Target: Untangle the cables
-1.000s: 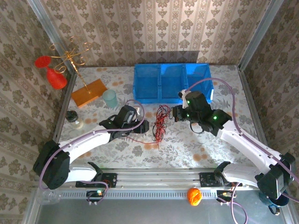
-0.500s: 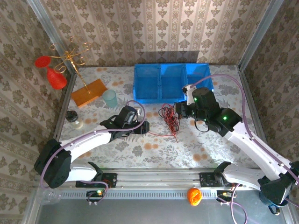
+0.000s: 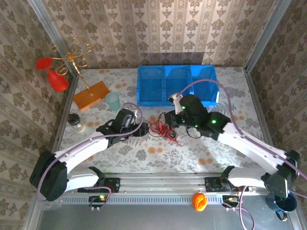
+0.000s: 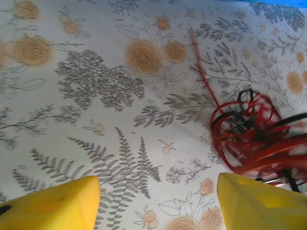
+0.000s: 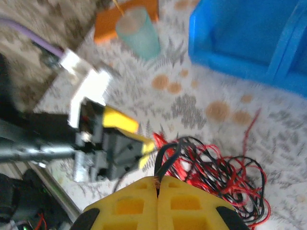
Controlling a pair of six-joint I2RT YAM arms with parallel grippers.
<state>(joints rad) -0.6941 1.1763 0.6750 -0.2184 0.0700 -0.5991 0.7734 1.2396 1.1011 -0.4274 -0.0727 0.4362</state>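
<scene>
Setting: a floral table [image 3: 144, 153] boxed in by patterned wallpaper.
Near edge: an orange ball [image 3: 199, 201] sits on the rail in front of the arm bases.
Left gripper [image 4: 158, 194]: jaws apart with nothing between the yellow pads. It is low over the table, with the knot just beside its right finger.
Cables [image 3: 160, 128]: one red and black knot lies mid-table between the two grippers. A single red tail runs out from it across the cloth.
Right gripper [image 5: 157, 184]: clenched, with a black strand pinched in the seam of its fingers. The rest of the knot lies just beyond them.
Far: a cup [image 3: 113, 100] stands left of the knot, and a blue bin [image 3: 175, 85] stands behind it against the back wall.
Progress: early, by the look of it. One strand is gripped, but the wires are one clump and none lies on its own apart from the red tail. All the separating is left to do.
Change: a second ago the right gripper stood further right, with the wires drawn out in a long thin skein. It has since swung left and brought them up to the left gripper, where they now lie bunched. The left gripper is much where it was, jaws as wide as then.
</scene>
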